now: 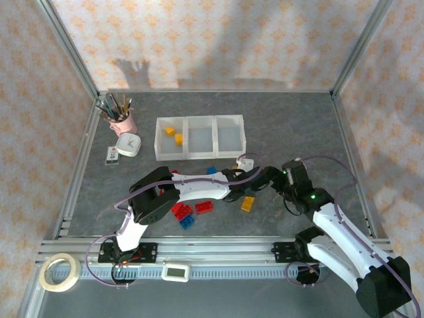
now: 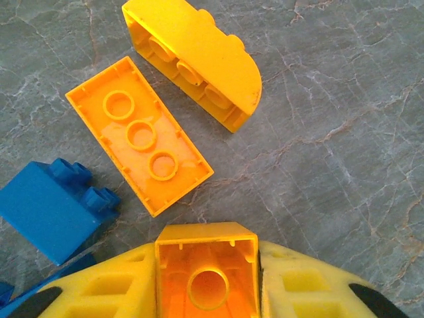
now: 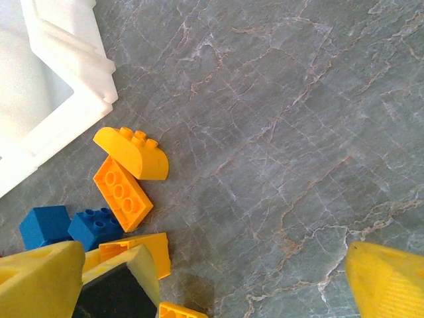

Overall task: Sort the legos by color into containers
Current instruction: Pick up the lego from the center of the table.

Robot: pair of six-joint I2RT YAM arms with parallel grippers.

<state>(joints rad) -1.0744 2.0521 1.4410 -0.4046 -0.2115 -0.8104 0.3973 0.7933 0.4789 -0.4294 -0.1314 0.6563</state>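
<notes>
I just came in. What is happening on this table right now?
Two robot arms are sorting small plastic building bricks by colour. The left gripper grips a small orange brick close to the grey stone-patterned table. The right gripper hangs open nearby. Two yellow-orange bricks lie in the left compartment of the translucent white plastic bins. Red and blue bricks lie loose on the table.

Table top (image 2: 344, 132): grey, marble-veined, matt, faintly textured.
Orange bricks (image 2: 139, 136): moulded plastic, smooth, semi-gloss.
Hollow orange brick (image 2: 207, 265): same plastic, a few dark scuffs on its rim.
Blue brick (image 2: 43, 212): smooth plastic, soft sheen.
Left fingers (image 2: 305, 288): yellow plastic, matt, slightly grainy.
Containers (image 1: 199, 118): translucent white plastic, frosted look.
Near rails (image 1: 218, 248): bare ribbed metal, dull shine.
Arm shells (image 1: 199, 187): white glossy plastic.
</notes>
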